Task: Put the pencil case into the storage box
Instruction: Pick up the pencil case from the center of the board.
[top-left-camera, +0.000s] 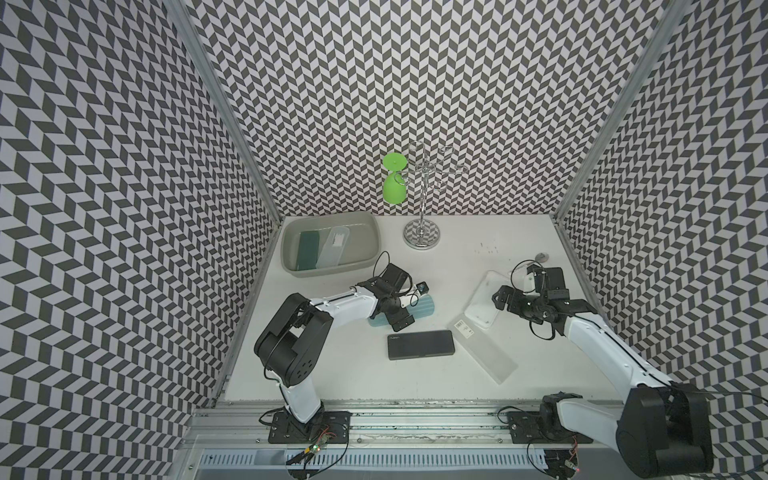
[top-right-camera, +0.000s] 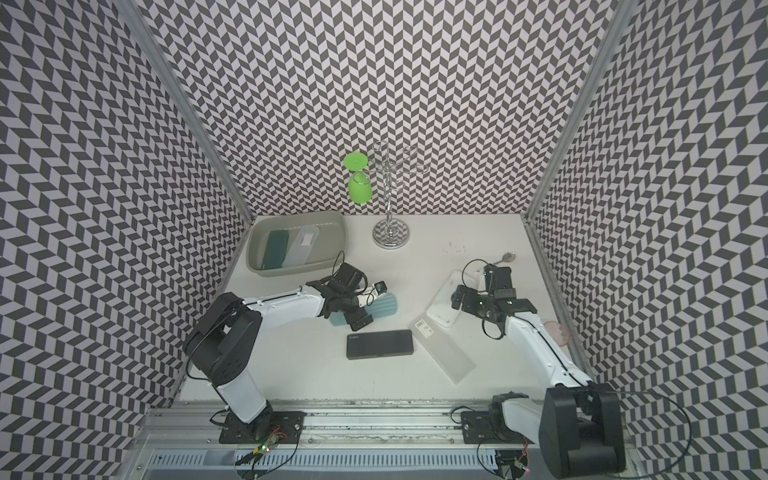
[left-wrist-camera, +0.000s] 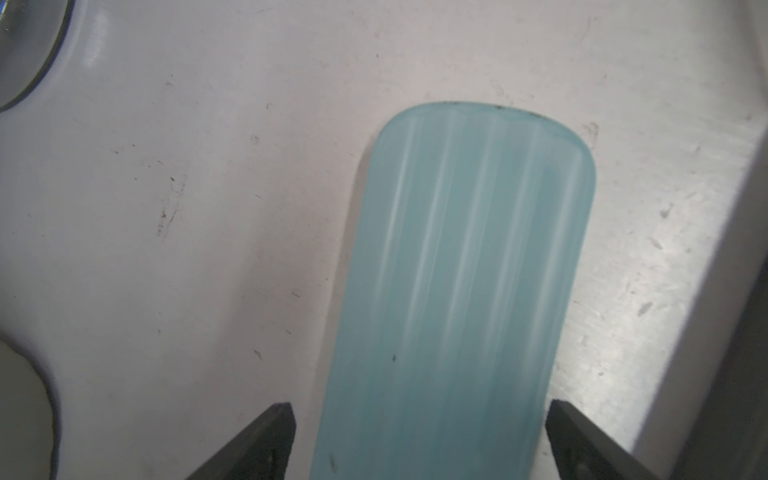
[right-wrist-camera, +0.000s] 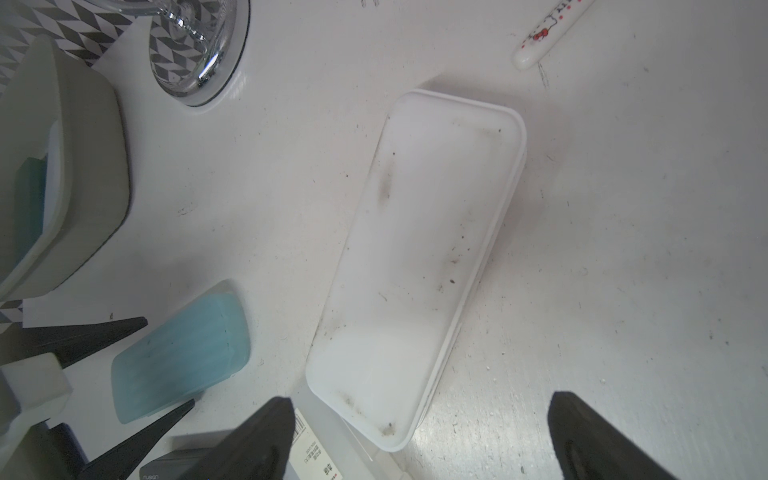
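The grey-green storage box (top-left-camera: 332, 219) stands at the back left, with a dark green case (top-left-camera: 308, 251) and a frosted case (top-left-camera: 332, 247) lying in it. A light blue ribbed pencil case (top-left-camera: 424, 309) lies flat on the table. My left gripper (left-wrist-camera: 419, 415) is open, with one finger on each side of the blue case (left-wrist-camera: 465, 270); I cannot tell if they touch it. A white pencil case (right-wrist-camera: 419, 257) lies on the right. My right gripper (right-wrist-camera: 420, 402) hangs open over its near end. A black case (top-left-camera: 420, 344) and a frosted barcoded case (top-left-camera: 484, 351) lie between the arms.
A chrome glass rack (top-left-camera: 420, 237) stands at the back centre, beside the box, with a green goblet (top-left-camera: 394, 187) hanging from it. A small white stick with red print (right-wrist-camera: 548, 33) lies at the right. Patterned walls close in three sides.
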